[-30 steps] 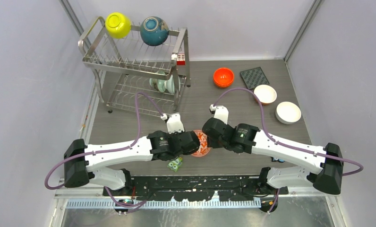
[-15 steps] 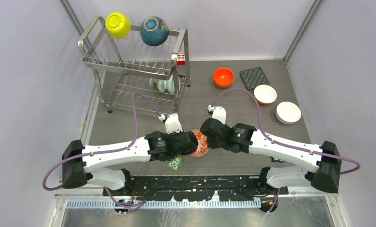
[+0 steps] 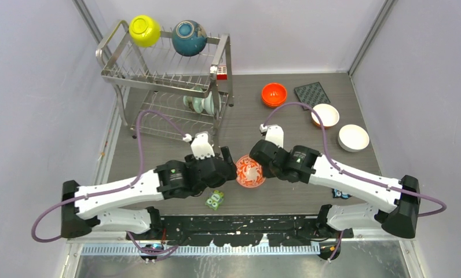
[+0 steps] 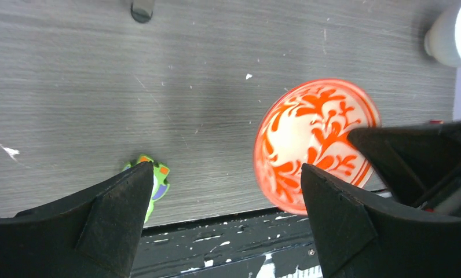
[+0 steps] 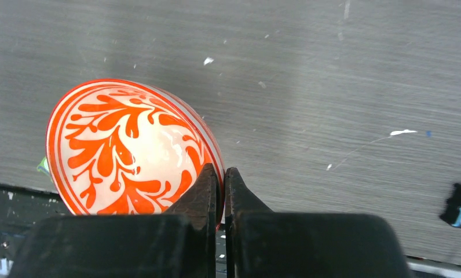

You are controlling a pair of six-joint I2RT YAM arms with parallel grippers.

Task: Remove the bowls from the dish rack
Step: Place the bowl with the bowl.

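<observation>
Firmly the right gripper (image 5: 222, 174) pinches the red-flowered bowl (image 5: 124, 145) by its rim, the left gripper (image 4: 226, 174) gaping wide

I see a white bowl (image 5: 130, 150) patterned with orange-red leafy scrolls, a yellow-green bowl (image 3: 145, 30), a dark teal bowl (image 3: 189, 37), a plain orange bowl (image 3: 274, 94), a shiny silver dish rack (image 3: 158, 72) and a grey wood-grain table (image 3: 245, 116).
</observation>
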